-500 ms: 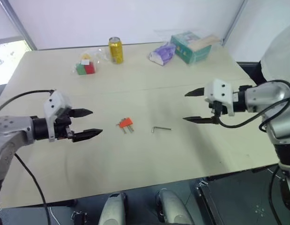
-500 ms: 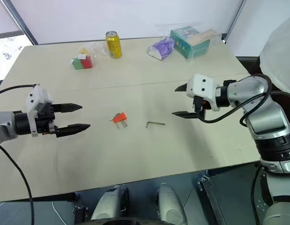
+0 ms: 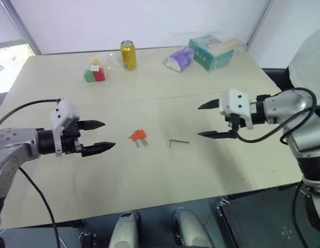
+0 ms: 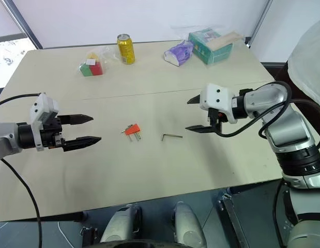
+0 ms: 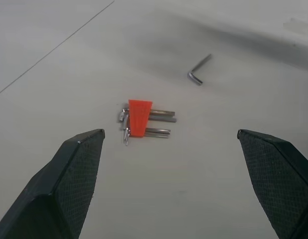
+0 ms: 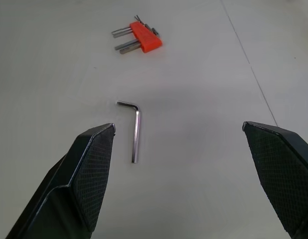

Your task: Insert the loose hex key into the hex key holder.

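Grey loose hex key [image 6: 135, 130] lies flat before my wide-open, empty right gripper [image 4: 193, 113] (hex key holder [image 4: 132, 130] beyond).

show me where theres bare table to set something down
Bare: the near strip of the table in front of the hex key holder and loose hex key. Crowded: the far edge, with block bag, can, purple pack and green box.
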